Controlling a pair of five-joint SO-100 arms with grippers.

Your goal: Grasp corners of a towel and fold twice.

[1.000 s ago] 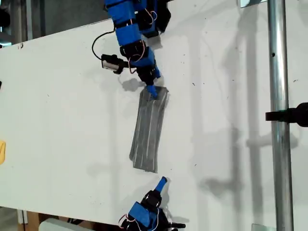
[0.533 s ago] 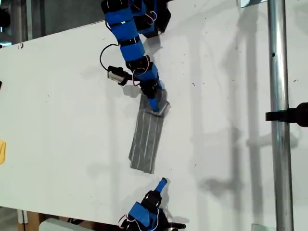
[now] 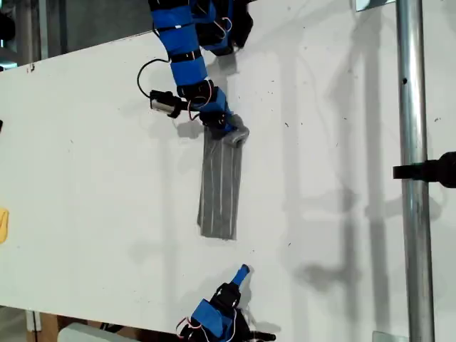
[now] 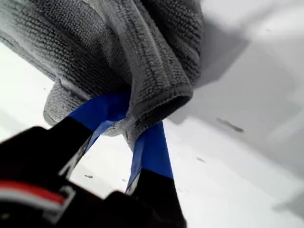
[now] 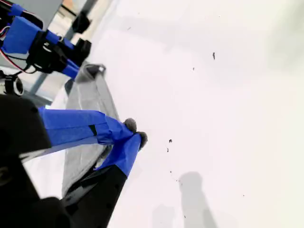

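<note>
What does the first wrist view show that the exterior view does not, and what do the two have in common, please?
Only the first wrist view shows the blue fingers pinching a bunched fold of the towel and its looped weave. Only the exterior view shows the whole towel as a long folded strip on the white table, my second gripper empty beyond its far end, and a metal pole. Both show my first gripper shut on one end of the towel.
</note>
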